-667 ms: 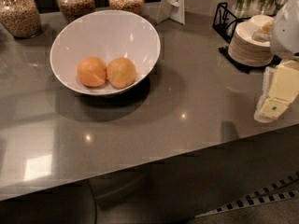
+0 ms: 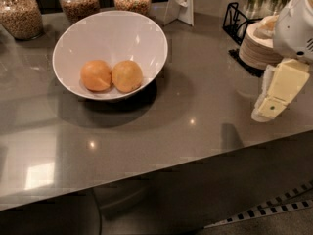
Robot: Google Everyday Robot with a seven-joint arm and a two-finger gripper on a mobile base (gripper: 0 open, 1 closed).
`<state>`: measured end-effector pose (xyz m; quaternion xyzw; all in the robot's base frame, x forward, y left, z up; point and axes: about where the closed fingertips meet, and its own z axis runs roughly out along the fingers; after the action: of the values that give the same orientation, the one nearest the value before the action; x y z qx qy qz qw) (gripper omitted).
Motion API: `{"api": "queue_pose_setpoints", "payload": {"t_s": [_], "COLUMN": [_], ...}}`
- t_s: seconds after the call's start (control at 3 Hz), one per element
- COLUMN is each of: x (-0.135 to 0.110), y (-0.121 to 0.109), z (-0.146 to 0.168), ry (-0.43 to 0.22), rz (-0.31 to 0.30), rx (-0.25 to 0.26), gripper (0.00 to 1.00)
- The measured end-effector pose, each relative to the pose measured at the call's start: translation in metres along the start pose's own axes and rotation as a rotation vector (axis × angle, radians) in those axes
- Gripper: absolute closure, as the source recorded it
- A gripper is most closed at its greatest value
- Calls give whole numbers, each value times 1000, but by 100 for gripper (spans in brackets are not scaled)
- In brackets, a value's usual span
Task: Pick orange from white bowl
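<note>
The white bowl [image 2: 110, 38] stands on the grey counter at the upper left. Two round fruits lie side by side in it, touching. The orange [image 2: 127, 76] is the right one, duller and yellowish. The left fruit [image 2: 96, 75] is a brighter, deeper orange. My gripper [image 2: 270, 104] hangs at the far right edge of the view, pale yellow and pointing down and left, above the counter. It is well to the right of the bowl and holds nothing that I can see.
Three glass jars [image 2: 19, 13] of grains stand along the back left. A white card stand [image 2: 180, 4] stands behind the bowl. A stack of small pale plates [image 2: 259, 45] and a black wire rack [image 2: 237, 18] sit at the back right, beside my arm. The counter's front edge [image 2: 156, 168] runs below.
My gripper has shifted a little to the left, toward the bowl. The bowl and both fruits have not moved.
</note>
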<state>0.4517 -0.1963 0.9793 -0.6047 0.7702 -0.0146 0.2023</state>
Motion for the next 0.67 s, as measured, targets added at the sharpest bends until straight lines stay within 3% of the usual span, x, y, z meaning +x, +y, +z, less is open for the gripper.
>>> {"api": "queue_pose_setpoints", "payload": {"t_s": [0.67], "x": [-85], "y": [-34], "z": [32], "ry": [-249], "rz": [-57], "rx": [13], "gripper": [0]}}
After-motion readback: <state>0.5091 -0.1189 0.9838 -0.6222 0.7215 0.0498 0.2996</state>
